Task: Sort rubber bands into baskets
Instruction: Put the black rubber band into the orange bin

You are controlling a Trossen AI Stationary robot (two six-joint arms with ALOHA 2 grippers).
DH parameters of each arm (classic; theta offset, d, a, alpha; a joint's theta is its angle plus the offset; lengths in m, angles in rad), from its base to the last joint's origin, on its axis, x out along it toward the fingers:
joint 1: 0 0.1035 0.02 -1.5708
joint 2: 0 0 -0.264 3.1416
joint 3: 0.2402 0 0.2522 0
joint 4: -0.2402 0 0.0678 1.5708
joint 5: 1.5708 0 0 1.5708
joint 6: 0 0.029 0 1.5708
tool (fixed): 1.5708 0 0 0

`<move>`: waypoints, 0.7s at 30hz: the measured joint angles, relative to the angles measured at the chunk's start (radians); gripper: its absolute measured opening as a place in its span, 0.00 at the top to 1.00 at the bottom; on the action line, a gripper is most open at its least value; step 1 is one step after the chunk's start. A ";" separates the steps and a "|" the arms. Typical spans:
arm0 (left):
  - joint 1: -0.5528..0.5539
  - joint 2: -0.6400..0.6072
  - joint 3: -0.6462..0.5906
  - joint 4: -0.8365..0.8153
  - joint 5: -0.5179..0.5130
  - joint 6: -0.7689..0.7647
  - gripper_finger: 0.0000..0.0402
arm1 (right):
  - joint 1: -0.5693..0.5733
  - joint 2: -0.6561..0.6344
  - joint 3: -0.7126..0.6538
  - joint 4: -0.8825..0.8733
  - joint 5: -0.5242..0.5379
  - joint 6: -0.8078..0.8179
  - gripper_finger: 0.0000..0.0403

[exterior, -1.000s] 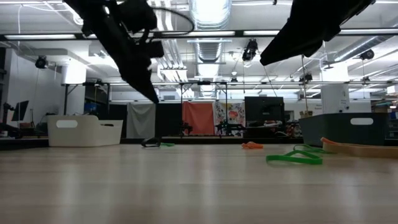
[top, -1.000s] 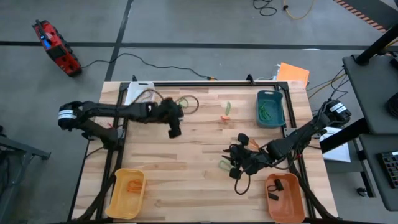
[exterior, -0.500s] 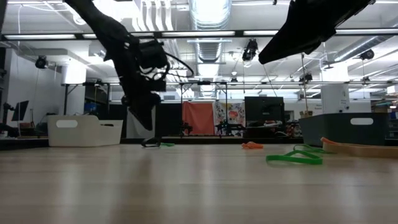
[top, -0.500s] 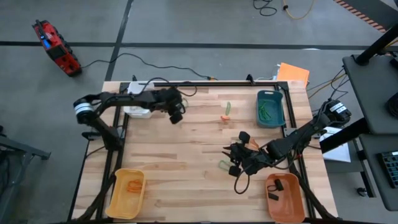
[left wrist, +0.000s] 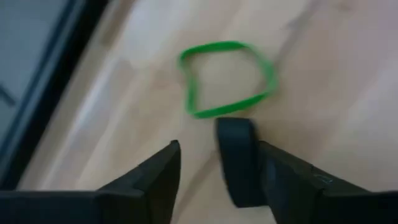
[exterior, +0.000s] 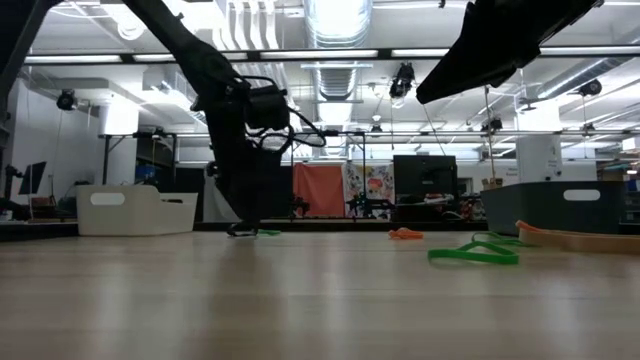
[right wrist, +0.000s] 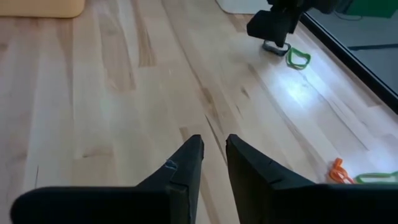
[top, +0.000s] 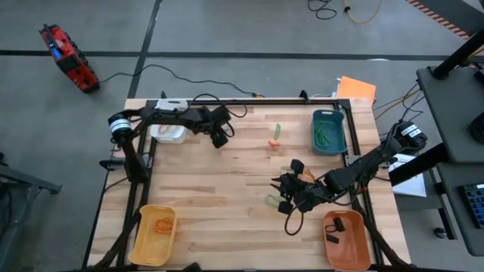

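Overhead, the left gripper (top: 220, 138) sits low at the table's far left beside the white basket (top: 168, 133), fingers slightly parted and empty, a green rubber band (left wrist: 225, 77) just ahead. Nearer the orange basket (top: 347, 240), the right gripper (top: 283, 198) stands nearly closed, holding nothing.

Bright ceiling strip lights (exterior: 340, 52) are seen across the low view's top, while the left wrist view's green band (left wrist: 227, 78) is blurred.
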 joint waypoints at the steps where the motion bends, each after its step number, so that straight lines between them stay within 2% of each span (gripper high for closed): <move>1: 0.000 0.002 -0.001 -0.002 -0.027 -0.003 0.51 | 0.000 0.000 0.000 -0.002 0.000 0.000 0.84; 6: 0.000 0.015 -0.001 -0.003 -0.040 0.012 0.46 | 0.000 0.000 0.000 -0.007 0.000 0.000 0.84; 12: 0.000 0.040 -0.001 -0.009 -0.013 0.016 0.54 | 0.000 0.000 0.000 -0.007 0.000 0.000 0.81; 15: -0.003 0.043 -0.002 -0.025 -0.012 0.019 0.65 | 0.000 0.000 0.000 -0.008 0.000 0.000 0.81; 19: -0.008 0.035 -0.003 -0.040 -0.012 0.019 0.91 | 0.000 0.000 0.000 -0.011 0.000 0.000 0.82; 21: -0.008 0.020 -0.003 -0.040 -0.009 0.012 0.97 | 0.000 0.000 0.000 -0.012 0.000 0.000 0.83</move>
